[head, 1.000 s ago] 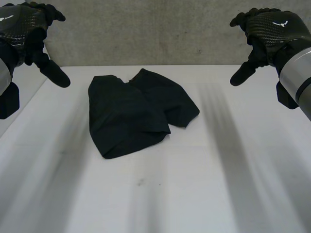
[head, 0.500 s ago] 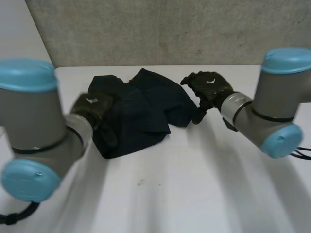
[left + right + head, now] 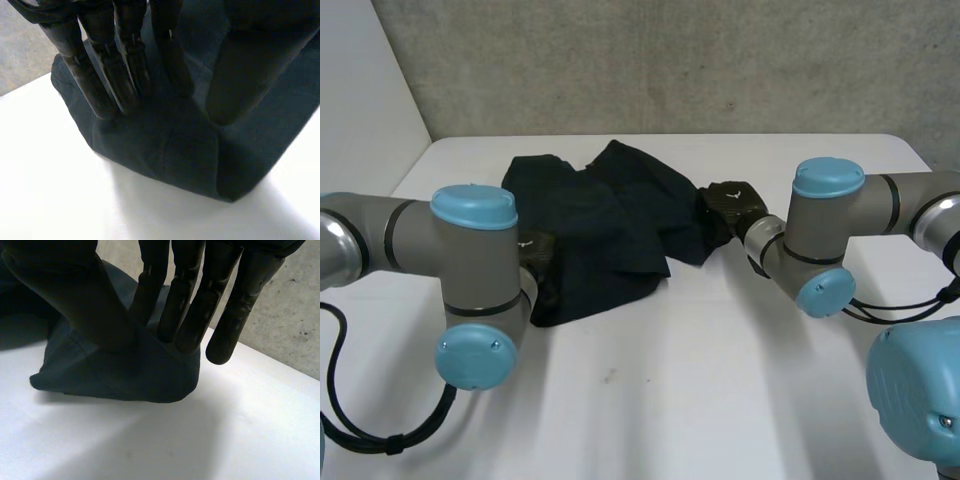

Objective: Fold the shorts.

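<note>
The left hand [image 3: 125, 65] lays straight fingers on the shorts [image 3: 610, 220]; the right hand [image 3: 192, 300] pinches a corner.

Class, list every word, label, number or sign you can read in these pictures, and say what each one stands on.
No words or numbers can be read anywhere.
On the back of the right hand: a small white mark, a sign and not letters.
On the shorts: no label or print to be seen.

From my station I see a white table [image 3: 670, 400] running back to a rough grey concrete wall [image 3: 670, 60], with a plain white panel [image 3: 360, 100] standing at its left.
</note>
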Controlling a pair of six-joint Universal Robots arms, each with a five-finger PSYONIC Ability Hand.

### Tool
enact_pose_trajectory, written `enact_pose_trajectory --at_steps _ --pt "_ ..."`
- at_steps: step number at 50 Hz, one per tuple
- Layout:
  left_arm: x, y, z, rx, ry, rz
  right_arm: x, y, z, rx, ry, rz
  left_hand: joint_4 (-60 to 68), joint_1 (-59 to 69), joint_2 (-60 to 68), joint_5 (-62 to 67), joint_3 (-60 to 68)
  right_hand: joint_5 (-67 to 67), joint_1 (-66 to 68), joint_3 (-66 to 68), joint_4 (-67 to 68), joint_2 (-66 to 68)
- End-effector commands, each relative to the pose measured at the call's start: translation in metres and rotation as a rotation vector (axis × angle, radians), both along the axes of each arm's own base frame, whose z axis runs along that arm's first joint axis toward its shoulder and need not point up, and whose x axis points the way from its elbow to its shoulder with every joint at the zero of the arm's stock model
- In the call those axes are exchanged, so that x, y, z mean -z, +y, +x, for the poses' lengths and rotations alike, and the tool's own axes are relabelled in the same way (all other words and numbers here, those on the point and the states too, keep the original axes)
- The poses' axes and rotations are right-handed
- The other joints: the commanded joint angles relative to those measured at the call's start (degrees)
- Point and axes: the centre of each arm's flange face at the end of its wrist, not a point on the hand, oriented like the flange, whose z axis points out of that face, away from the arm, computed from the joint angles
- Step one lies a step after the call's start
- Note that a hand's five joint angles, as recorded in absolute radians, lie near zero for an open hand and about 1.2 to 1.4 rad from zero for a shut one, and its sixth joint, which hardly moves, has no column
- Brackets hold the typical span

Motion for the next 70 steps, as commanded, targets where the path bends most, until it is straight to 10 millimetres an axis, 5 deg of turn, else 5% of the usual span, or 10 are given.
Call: enact_pose_trajectory --at_steps 1,14,22,32,36,41,45,61,68,70 --pt "-0.002 0.000 0.004 -0.037 -0.005 -0.025 -0.005 0.003 0.001 -0.023 -0.005 0.001 27.9 26.3 27.5 28.3 27.6 14.2 25.3 12.9 12.5 12.9" --pt "-0.042 0.015 0.021 -0.047 0.002 -0.088 -0.054 0.058 -0.012 -0.153 0.055 0.182 27.9 26.4 27.5 28.3 27.6 14.2 25.3 12.9 12.5 12.9" --pt "-0.072 0.014 0.045 -0.102 0.024 -0.147 -0.078 0.166 -0.040 -0.383 0.236 0.441 27.9 26.4 27.5 28.3 27.6 14.2 25.3 12.9 12.5 12.9" --pt "-0.100 0.020 0.057 -0.125 0.072 -0.230 -0.073 0.275 -0.006 -0.720 0.150 0.581 12.3 10.8 11.9 12.7 12.0 14.2 25.3 12.9 12.5 12.9" --pt "-0.104 0.024 0.056 -0.119 0.080 -0.242 -0.085 0.260 0.006 -0.628 0.078 0.483 9.5 7.9 9.0 9.8 9.2 12.6 23.7 11.3 10.9 11.3" --pt "-0.097 0.029 0.058 -0.116 0.070 -0.223 -0.110 0.197 0.002 -0.274 -0.004 0.226 -18.1 -19.7 -18.5 -17.7 -18.4 -47.9 -36.8 -49.2 -49.6 -49.2" --pt "-0.087 0.030 0.057 -0.105 0.056 -0.200 -0.111 0.158 -0.016 -0.093 0.029 0.117 -39.4 -41.0 -39.9 -39.1 -39.7 -55.8 -44.7 -57.1 -57.5 -57.1" --pt "-0.072 0.029 0.050 -0.036 0.061 -0.152 -0.030 0.082 0.014 -0.066 0.083 0.124 -40.2 -41.7 -40.6 -39.8 -40.5 -55.8 -44.7 -57.1 -57.5 -57.1" --pt "-0.069 0.031 0.052 -0.037 0.056 -0.141 -0.012 0.075 0.017 -0.067 0.098 0.129 -40.2 -41.7 -40.6 -39.8 -40.5 14.1 25.2 12.8 12.4 12.8" --pt "-0.068 0.032 0.052 -0.037 0.055 -0.139 -0.017 0.076 0.017 -0.074 0.095 0.124 -40.2 -41.7 -40.6 -39.8 -40.5 14.2 25.3 12.9 12.5 12.9"
